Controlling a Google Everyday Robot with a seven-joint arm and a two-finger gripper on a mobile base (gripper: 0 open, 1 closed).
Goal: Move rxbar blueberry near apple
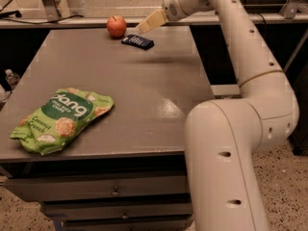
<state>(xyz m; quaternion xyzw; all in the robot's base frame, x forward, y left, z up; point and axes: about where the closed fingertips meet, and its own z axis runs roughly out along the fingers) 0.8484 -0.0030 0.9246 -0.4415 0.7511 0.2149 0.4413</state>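
While the gripper (148, 23) hovers just above, openness impossible to tell, the rxbar blueberry (137, 42) lies flat just right of the apple (116, 26), far side; likely light, crinkly, slippery: pinch across its width.

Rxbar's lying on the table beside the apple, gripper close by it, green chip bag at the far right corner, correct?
No: the camera view shows the green chip bag at the near left of the table. The rest holds: rxbar blueberry lying beside the apple, gripper close by it.
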